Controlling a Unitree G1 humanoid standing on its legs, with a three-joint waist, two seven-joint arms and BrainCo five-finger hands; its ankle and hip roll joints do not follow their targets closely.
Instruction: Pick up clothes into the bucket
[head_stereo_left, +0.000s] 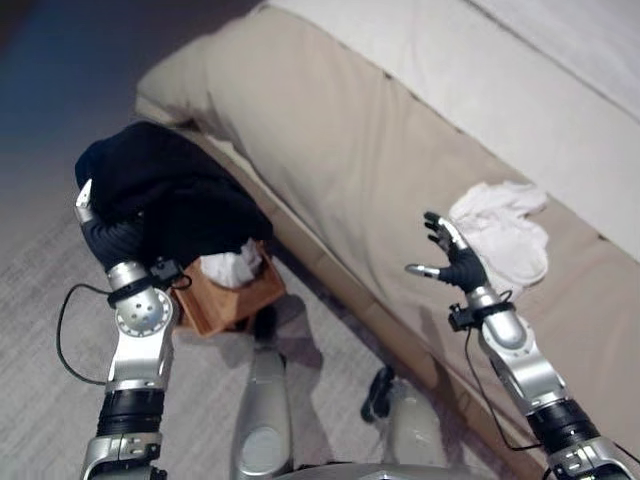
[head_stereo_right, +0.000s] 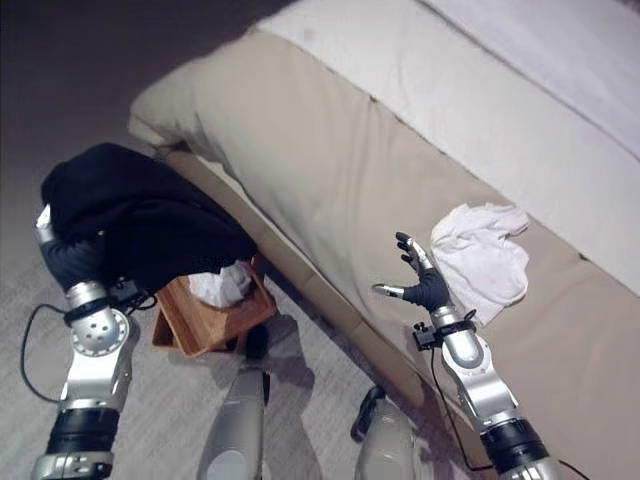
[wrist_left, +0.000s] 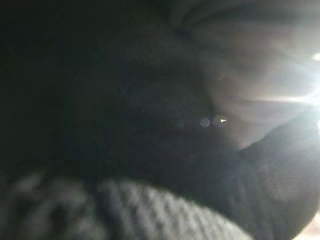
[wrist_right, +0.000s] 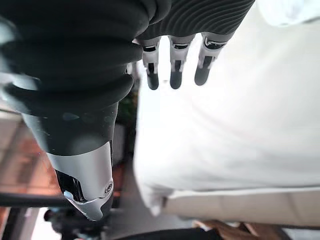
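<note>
Two pieces of clothing in sight from the head views: black garment (head_stereo_left: 165, 200) draped over left hand (head_stereo_left: 108, 238) and hanging above wooden bucket (head_stereo_left: 232, 300) on grey carpet (head_stereo_left: 40, 270), and white garment (head_stereo_left: 502, 228) lying crumpled on beige bed cover (head_stereo_left: 340, 150). Already inside the bucket, something white (head_stereo_left: 232, 268), possibly another cloth, hard to tell at this angle. Left wrist view close against dark fabric (wrist_left: 125, 125), adding little beyond folds and a glare; left fingers buried under the cloth, so cannot tell whether curled or straight. Right hand (head_stereo_left: 455, 262) raised just beside the white garment, apart from it, fingers spread and straight, thumb out to the side, holding nothing. Right wrist view along those straight fingers (wrist_right: 174, 70), with pale bedding (wrist_right: 240, 125) past them, a closeness not seen from the head.
</note>
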